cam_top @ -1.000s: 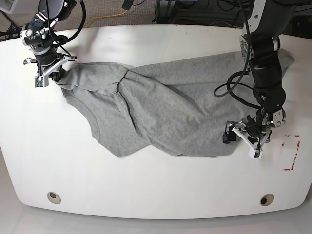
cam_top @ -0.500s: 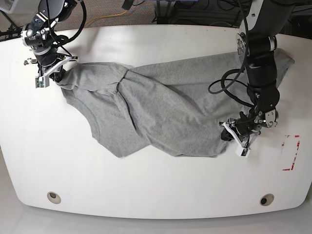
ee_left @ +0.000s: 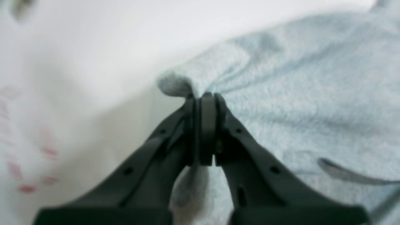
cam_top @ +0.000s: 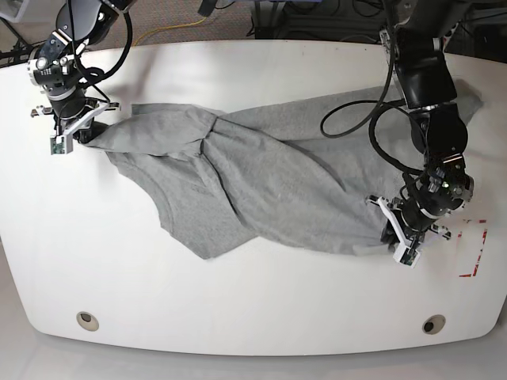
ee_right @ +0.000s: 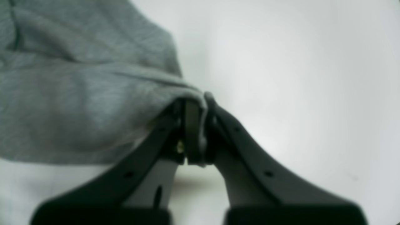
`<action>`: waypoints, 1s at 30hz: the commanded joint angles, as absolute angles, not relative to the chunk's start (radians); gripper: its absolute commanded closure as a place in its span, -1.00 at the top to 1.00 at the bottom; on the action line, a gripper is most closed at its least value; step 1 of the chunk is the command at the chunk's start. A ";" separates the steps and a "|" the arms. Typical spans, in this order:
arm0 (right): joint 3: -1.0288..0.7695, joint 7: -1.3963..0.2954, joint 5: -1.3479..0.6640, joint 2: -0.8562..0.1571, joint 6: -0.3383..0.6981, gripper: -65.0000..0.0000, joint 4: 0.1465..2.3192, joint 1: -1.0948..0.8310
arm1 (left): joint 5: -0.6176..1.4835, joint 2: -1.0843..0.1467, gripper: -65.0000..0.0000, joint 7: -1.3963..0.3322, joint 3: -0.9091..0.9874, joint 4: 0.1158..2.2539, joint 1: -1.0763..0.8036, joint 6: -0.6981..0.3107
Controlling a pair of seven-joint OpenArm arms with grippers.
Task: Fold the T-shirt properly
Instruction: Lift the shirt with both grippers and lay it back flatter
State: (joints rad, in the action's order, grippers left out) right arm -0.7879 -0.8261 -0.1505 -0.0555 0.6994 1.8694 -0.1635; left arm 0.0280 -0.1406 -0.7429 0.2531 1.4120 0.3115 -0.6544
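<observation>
Base view: I see the T-shirt [cam_top: 269, 186] twisted on the table [cam_top: 253, 317].
Left gripper [ee_left: 203, 103]: clamped on hem.
Right gripper [ee_right: 195, 106]: clamped on cloth.
Advice: I'd pull apart evenly, low.

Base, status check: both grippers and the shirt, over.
Left gripper shut on T-shirt edge. Right gripper shut on opposite end. T-shirt stretched between them, twisted and bunched on white table, not yet folded. Nothing in the way.

White counter [cam_top: 253, 309], grey T-shirt [cam_top: 269, 182] sprawled rumpled across it, and what looks like red tape marks [cam_top: 474, 247] near one edge.
</observation>
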 commanded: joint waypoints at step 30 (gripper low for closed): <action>-0.357 -0.802 -0.041 -0.387 0.698 -1.00 1.517 0.717 | 0.033 -0.213 -1.00 -1.132 0.361 2.005 0.707 -0.650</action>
State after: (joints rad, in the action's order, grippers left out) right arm -0.3733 -0.8249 -0.0380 -0.3553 0.7090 1.5013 0.6624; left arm 0.0406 -0.1997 -1.1564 0.3599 1.9907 0.6052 -0.6559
